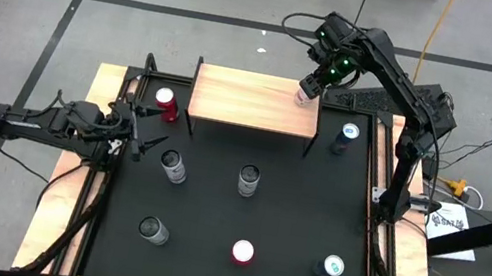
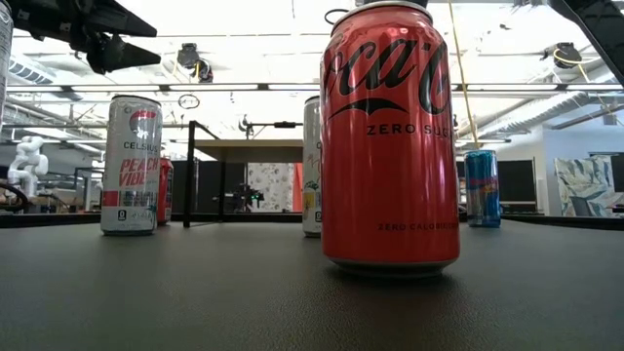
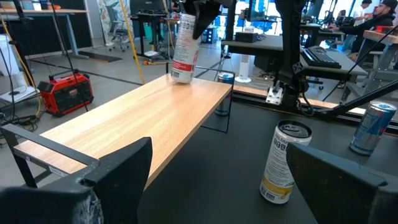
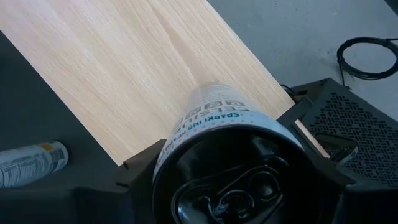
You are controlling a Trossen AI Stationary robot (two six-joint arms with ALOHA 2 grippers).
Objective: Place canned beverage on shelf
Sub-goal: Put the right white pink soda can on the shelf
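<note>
The white can hangs tilted just above the right end of the shelf, clamped in the right tool (its base not clearly touching the wood). The left tool waits beside the shelf's left end with its fingers spread wide, holding nothing. A red can stands on the desk by the shelf's left legs.

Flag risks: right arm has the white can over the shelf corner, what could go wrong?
1. The white can hangs tilted in the right gripper, above the shelf; released like this, it may topple.
2. It sits near the shelf's right end, so it could roll off toward the blue can beside that end.
3. The left gripper waits open at the mat's left edge, too far off to steady it.
</note>
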